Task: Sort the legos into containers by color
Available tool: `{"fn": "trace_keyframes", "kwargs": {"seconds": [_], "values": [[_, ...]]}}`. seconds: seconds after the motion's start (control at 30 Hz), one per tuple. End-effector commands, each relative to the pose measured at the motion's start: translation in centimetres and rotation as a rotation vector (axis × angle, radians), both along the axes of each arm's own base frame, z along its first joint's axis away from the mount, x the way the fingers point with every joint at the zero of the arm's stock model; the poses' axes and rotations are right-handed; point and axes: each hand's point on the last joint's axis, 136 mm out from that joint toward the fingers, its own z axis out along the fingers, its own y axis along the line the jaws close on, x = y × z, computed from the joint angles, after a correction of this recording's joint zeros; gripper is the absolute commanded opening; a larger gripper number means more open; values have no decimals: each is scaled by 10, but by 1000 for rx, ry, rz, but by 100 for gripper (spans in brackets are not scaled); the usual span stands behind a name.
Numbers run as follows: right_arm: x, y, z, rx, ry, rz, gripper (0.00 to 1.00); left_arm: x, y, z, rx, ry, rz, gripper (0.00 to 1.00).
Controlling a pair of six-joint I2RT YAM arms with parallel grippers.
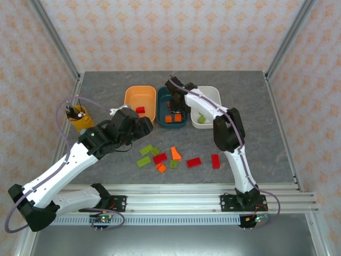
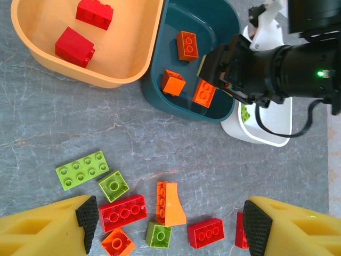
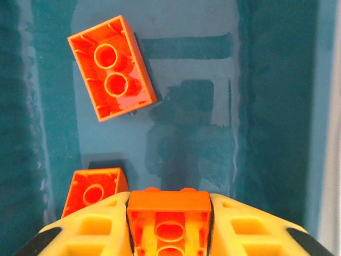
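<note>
The right gripper (image 3: pixel 169 242) hangs low inside the dark teal tub (image 3: pixel 186 122). It pinches an orange brick (image 3: pixel 168 205), which sits squarely between the two yellow fingers with its hollow underside towards the wrist camera. On the tub floor beyond it lie a tilted orange brick (image 3: pixel 112 68), well ahead of the claw, and a second orange brick (image 3: pixel 95 192) just beside the left-hand finger and partly hidden by it. The left gripper (image 2: pixel 171 226) has its jaws spread wide and holds nothing. It is poised over the loose legos on the grey table (image 2: pixel 53 122). In the left wrist view, a red four-stud brick (image 2: pixel 123 212), an orange sloped brick (image 2: pixel 169 204), a small green brick (image 2: pixel 159 234) and another red brick (image 2: pixel 205 233) lie in the gap between its pads. A long green brick (image 2: pixel 82 169) lies a little further out. The orange tub (image 2: pixel 122 48) holds two red bricks (image 2: pixel 74 47). The white tub (image 1: pixel 210 96) holds a green brick (image 1: pixel 201 118).
</note>
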Motion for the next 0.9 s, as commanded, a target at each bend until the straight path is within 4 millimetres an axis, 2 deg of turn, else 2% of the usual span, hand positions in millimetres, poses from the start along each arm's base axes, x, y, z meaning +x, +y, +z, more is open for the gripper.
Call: {"fn": "trace_keyframes", "kwargs": {"seconds": [0.0,0.13,0.3,0.43,0.57,0.67,0.73,0.87], "values": [[5,-1,10,-17,-5,-17,41,-4,5,-1,11,10,19,75],[9,5,35,9,-48,-6,54,-7,0,-15,22,55,-16,75],[7,5,90,49,-143,1,55,-7,-13,-30,36,92,-84,73],[-10,-5,131,97,-226,6,54,-10,-20,-51,74,158,-136,72],[-46,-22,142,130,-251,29,54,-16,-27,-80,68,259,-136,72],[-83,-32,131,168,-205,66,58,-24,-35,-107,60,351,-120,75],[-115,-38,117,214,-150,103,61,-27,-44,-123,51,402,-109,77],[-179,-29,107,407,-75,246,70,-30,-63,-144,47,469,-109,82]]}}
